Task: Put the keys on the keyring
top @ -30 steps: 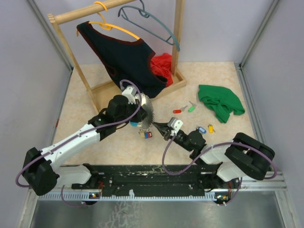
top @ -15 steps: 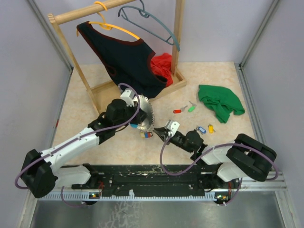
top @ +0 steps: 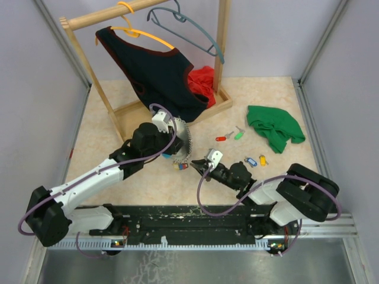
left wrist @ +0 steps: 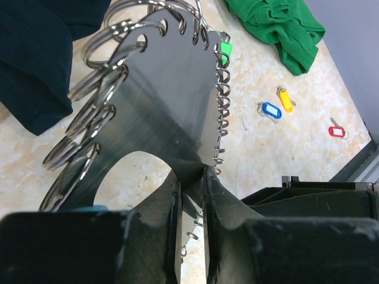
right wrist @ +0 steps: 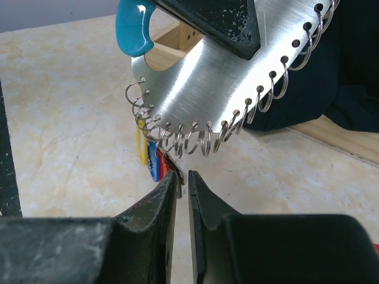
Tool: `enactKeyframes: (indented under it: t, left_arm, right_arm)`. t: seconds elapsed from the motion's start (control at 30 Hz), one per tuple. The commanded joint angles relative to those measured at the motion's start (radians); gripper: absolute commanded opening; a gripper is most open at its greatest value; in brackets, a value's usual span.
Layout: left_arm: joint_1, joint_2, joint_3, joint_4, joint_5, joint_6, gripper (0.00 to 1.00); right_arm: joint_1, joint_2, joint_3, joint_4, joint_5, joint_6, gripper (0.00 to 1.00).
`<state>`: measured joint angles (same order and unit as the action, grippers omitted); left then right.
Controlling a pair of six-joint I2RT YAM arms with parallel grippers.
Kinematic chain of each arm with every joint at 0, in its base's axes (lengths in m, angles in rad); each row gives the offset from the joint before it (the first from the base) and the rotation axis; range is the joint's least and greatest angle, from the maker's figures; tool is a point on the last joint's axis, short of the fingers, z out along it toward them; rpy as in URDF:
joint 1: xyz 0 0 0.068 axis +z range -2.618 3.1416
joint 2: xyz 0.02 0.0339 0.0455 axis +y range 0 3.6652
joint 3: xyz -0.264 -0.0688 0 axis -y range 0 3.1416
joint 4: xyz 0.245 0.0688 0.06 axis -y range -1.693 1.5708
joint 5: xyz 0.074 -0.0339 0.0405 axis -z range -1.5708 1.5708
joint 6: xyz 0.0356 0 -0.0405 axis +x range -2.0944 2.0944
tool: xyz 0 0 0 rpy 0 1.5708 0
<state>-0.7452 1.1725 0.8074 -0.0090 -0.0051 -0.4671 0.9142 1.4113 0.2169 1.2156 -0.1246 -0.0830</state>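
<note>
The keyring is a silver toothed plate edged with wire rings, with a light-blue handle. My left gripper is shut on the plate near its handle, as the left wrist view shows, and holds it upright above the table. Yellow, blue and red keys dangle from its lowest rings. My right gripper sits just right of them; in its wrist view the jaws are nearly closed on the silver blade of the red key. Loose red, green, blue and yellow keys lie on the table.
A wooden clothes rack stands at the back left with a dark vest on an orange hanger and a grey hanger. A red cloth lies at its base. A green cloth lies at the right.
My right gripper has moved down, beside the keys hanging under the keyring. My left gripper still holds the keyring in about the same place.
</note>
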Motion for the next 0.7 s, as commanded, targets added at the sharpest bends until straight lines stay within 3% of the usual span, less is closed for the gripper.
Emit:
enactKeyframes:
  t: [0.0,0.67]
  left_arm:
    - [-0.017,-0.009,0.057,0.014,-0.006,0.035,0.00]
    - [-0.046,0.006,0.083,0.007,-0.042,0.034,0.00]
  right_arm:
    - [0.011,0.022,0.034,0.109,0.019,0.026,0.13]
    - [0.024,0.090,0.061,0.200,0.020,0.028,0.12]
